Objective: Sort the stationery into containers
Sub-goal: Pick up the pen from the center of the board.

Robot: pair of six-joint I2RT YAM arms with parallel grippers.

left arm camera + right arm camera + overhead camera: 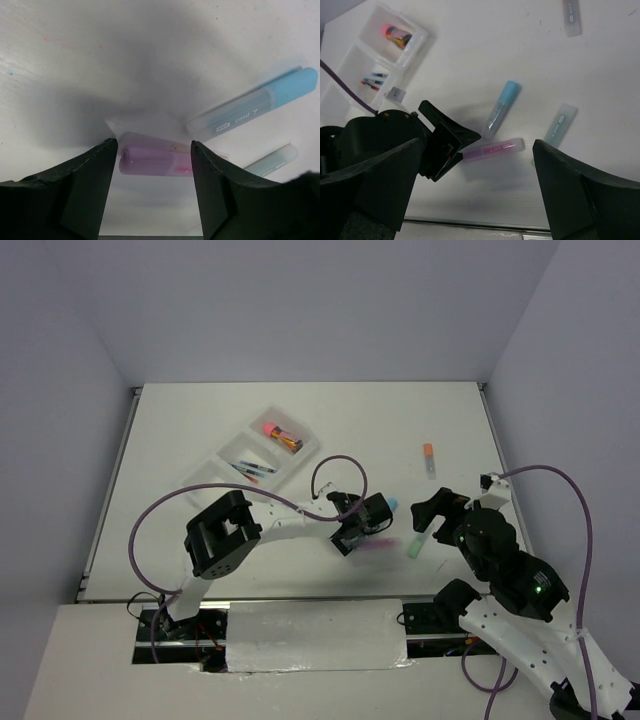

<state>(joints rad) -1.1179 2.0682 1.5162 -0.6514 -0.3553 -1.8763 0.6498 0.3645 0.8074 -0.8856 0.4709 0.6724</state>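
Purple bar (495,149) lies on the table near its middle, one end between the fingers of the left gripper (154,145).
Fingers stand partway in, straddling the bar's near end. Its long axis slants across the gap and runs off toward the right arm, passing under one finger. Whether the pads actually bite, cannot tell. Right gripper (425,520) hangs near the far end, jaws wide, empty. Left arm is the nearer. Tray (312,443) sits well off, far-left. Lift likely skews unless squared.
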